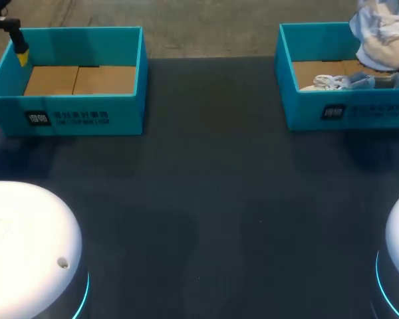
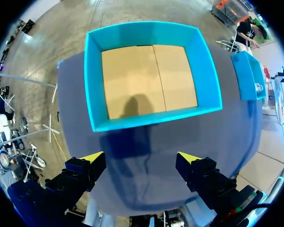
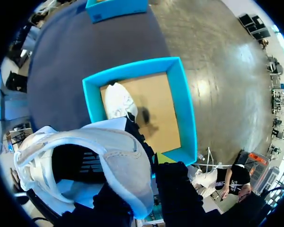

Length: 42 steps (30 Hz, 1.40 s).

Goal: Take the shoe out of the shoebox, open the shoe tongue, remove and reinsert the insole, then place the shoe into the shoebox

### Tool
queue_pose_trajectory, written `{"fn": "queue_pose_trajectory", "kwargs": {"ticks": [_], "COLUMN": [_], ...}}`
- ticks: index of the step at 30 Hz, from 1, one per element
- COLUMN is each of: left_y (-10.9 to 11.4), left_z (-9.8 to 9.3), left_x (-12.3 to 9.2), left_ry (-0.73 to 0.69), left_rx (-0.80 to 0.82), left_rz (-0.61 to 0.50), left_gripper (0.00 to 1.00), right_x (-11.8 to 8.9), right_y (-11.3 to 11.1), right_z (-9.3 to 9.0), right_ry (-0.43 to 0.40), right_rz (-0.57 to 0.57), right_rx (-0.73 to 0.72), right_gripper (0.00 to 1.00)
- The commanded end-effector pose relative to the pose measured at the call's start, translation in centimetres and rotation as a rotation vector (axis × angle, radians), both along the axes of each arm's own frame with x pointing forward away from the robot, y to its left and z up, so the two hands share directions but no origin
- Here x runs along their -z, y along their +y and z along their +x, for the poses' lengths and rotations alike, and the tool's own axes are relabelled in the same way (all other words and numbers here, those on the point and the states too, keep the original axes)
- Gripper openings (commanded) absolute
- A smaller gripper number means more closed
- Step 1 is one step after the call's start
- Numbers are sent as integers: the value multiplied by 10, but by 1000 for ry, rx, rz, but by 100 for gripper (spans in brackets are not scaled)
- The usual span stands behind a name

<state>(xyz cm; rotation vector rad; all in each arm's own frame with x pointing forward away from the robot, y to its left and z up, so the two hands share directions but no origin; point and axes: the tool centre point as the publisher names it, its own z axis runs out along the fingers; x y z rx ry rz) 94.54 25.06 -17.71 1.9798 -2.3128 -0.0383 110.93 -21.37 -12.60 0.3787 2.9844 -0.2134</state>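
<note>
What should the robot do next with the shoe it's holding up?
Probably carry the shoe over to the bare middle of the table and set it down. The right gripper holds it up above the right box, so it is already out, and the tongue needs opening next. The left gripper is open and free to help there.

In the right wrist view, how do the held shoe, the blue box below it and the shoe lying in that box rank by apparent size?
1 and 2, not ranked: the held shoe and the blue box look about alike, and the shoe is very near the camera.
3: the shoe lying in the box, clearly smallest.
</note>
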Motion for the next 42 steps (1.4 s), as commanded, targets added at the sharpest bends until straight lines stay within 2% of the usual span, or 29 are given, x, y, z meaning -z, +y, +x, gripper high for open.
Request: {"fn": "queue_pose_trajectory", "kwargs": {"ticks": [1,12,19,25,35,40,42], "left_y": [-1,-1,-1,-1,-1,-1,-1], "left_z": [-4,-4,-4,-4,-4,-4,-4], "left_x": [0,0,0,0,0,0,0], "left_ry": [-11,-11,-11,-11,-11,-11,-11], "left_rx": [0,0,0,0,0,0,0], "left_rz": [2,2,2,2,2,2,2], "left_gripper": [100,100,100,100,100,100,100], "right_x": [-2,-2,-10,-15,0,6,6], "right_y": [-3,-3,-54,-71,-75,-84,-88], "right_z": [6,6,45,62,67,68,68], "right_ry": [16,16,13,9,35,54,70], "right_rz": [8,8,-52,-51,-44,-25,-6], "right_rx": [1,1,14,-24,-26,50,128], "right_gripper": [0,0,0,0,0,0,0]}}
